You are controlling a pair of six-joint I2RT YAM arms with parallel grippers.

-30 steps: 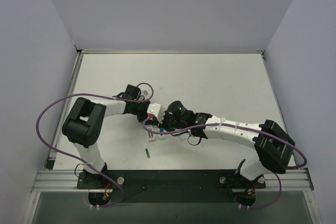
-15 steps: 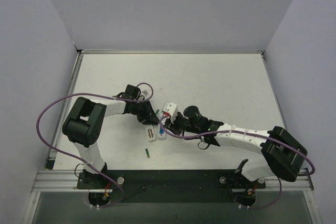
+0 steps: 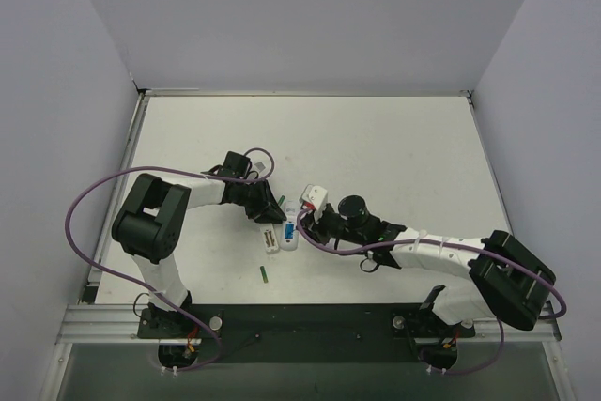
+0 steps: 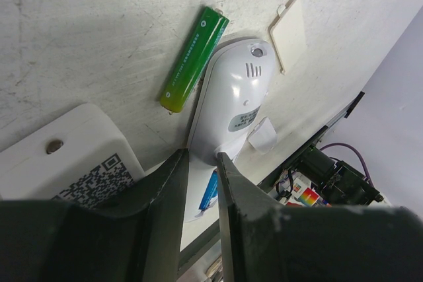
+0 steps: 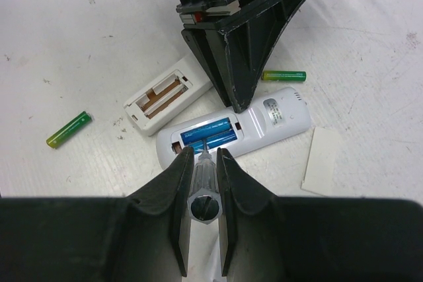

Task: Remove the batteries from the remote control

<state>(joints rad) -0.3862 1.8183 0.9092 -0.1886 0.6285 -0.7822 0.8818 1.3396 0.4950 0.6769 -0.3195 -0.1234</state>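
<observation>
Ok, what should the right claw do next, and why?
Probably the right claw should dip its thin pale stick under a blue cylindrical battery and lever it out: both sit in the white plastic remote, which the left claw steadies.

The left gripper (image 4: 201, 158) fingers (image 4: 165, 196) hide part of the remote under them. I see only a sliver of blue batteries (image 4: 209, 193) between them. The stick (image 5: 202, 179) in the right gripper (image 5: 203, 156) looks blurred.

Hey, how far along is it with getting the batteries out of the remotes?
Done: one remote lies empty, two green batteries loose on the table. In hand: the right pincer clamps a thin stick aimed at the second remote, with the left pincer against it. Left: its two blue batteries, not yet out.
</observation>
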